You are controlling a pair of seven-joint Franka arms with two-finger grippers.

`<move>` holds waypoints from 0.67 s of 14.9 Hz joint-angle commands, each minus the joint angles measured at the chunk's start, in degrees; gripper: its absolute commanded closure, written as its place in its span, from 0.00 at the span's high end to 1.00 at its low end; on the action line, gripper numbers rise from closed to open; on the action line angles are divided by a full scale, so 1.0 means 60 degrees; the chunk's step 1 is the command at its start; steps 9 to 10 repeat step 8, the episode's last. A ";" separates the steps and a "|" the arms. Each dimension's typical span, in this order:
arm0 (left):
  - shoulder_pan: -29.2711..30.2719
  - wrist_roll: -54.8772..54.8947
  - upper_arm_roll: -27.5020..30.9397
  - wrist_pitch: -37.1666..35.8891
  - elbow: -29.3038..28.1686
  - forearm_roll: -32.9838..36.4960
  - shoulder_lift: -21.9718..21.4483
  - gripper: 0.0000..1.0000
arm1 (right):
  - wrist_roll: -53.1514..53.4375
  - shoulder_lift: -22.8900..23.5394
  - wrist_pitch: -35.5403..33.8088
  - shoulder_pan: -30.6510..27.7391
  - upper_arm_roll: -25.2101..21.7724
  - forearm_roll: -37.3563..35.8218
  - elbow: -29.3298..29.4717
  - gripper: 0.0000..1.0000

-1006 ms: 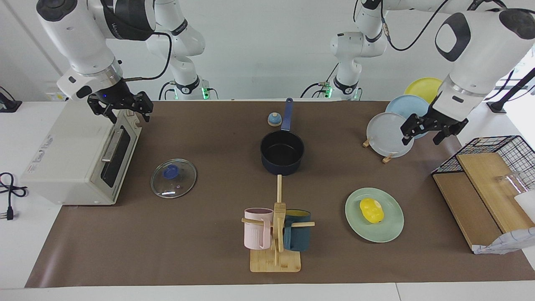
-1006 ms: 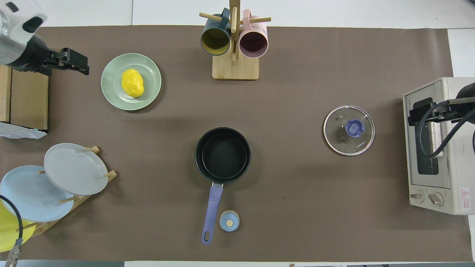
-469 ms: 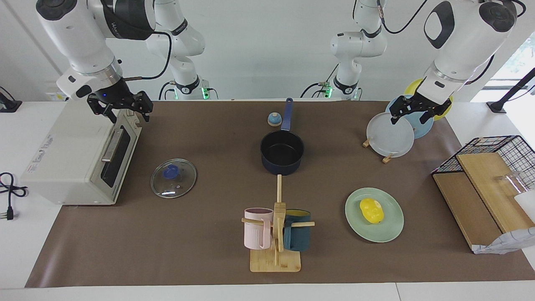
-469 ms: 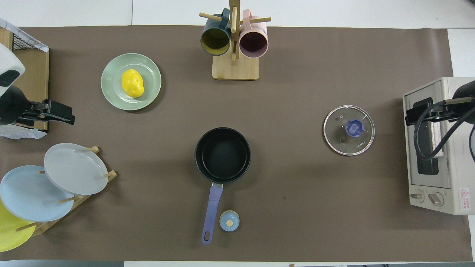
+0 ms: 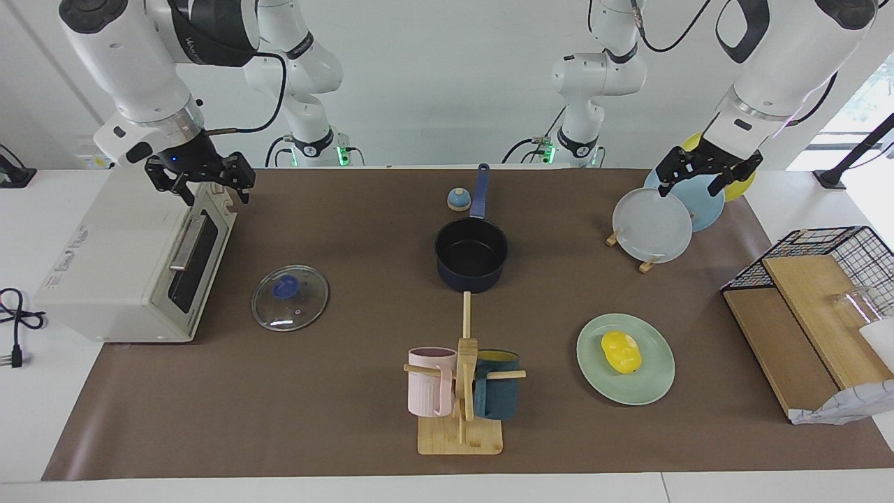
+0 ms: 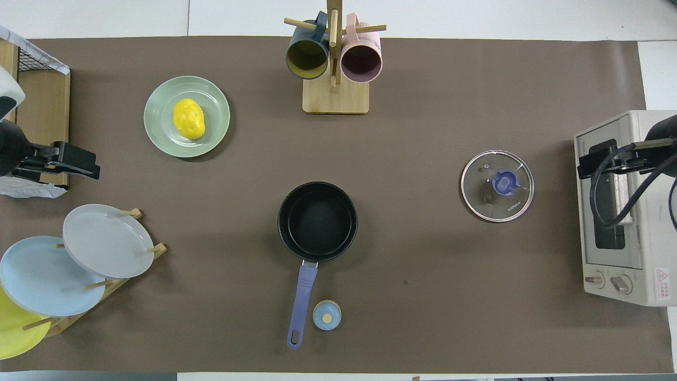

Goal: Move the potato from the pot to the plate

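We see bright, even light from above in both views. Soft shadow hugs pot point(image 6: 317, 221) and plate point(image 6: 158, 124). Glare on glass lid point(image 5: 290, 297). We note window point(image 5: 869, 94) blown out. Focus sharp throughout.

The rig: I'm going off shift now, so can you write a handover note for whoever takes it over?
Left gripper: open, empty, up over the plate rack.
Right gripper: open, empty, over the toaster oven, waiting.
Potato: lies on the mint-green plate, toward the left arm's end.
Pot: mid-table, empty; its glass lid lies off, beside it.
Done: the transfer.
Left: nothing visible.
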 commanded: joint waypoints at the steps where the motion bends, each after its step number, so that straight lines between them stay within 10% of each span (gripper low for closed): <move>1: 0.0036 -0.0023 -0.0032 -0.0083 0.0012 0.0213 0.0081 1.00 | 0.0085 -0.0111 0.0147 -0.0121 0.0052 0.0148 -0.0086 1.00; 10: 0.0051 0.0050 -0.0032 -0.0054 -0.0149 0.0213 -0.0051 1.00 | 0.0085 -0.0111 0.0147 -0.0107 0.0052 0.0148 -0.0086 1.00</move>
